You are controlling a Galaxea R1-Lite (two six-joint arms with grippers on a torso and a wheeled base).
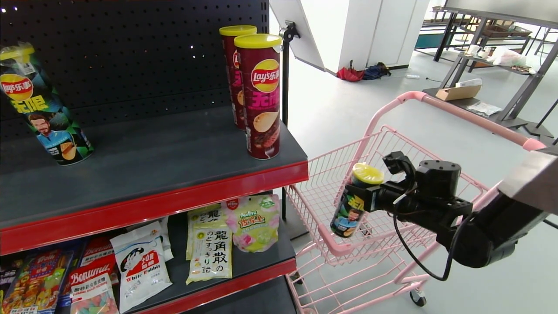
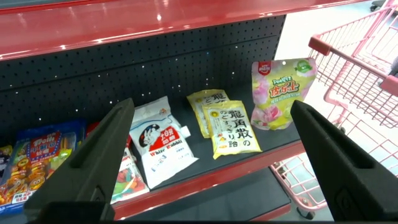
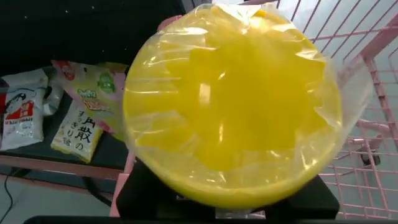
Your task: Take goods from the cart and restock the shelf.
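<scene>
Right gripper (image 1: 365,198): fingers pressed onto the sides of a dark chip can (image 1: 351,213), pinching it just below its yellow lid (image 3: 230,106). The lid is covered in clear wrap. The can is tilted slightly, lid end up. It sits at the left corner of the pink cart (image 1: 457,114), the corner nearest the shelving, level with the basket's wire side. Whether its lower end is clear of the basket rim, I cannot tell.

Left gripper (image 2: 212,109): fingers (image 2: 102,155) spread wide apart, pointed at the lower shelf (image 2: 273,155).

The cart stands just right of the shelving, with its handle on the far right.

Top shelf (image 1: 152,148):
- Two maroon chip cans stand upright at the right end, touching or nearly so. One is nearer (image 1: 261,96) and one is behind it (image 1: 233,74). Both have yellow lids.
- A dark green-labelled can (image 1: 43,109) stands well apart at the left end, clear of the pegboard back.

Lower shelf:
- A white candy bag (image 1: 141,266) lies toward the left.
- Two overlapping yellow lozenge bags (image 1: 209,248) are in the middle.
- A pink-and-green pouch (image 1: 255,222) stands propped at the right end, just beside the cart.
- More coloured snack bags (image 1: 35,279) are at the far left.
</scene>
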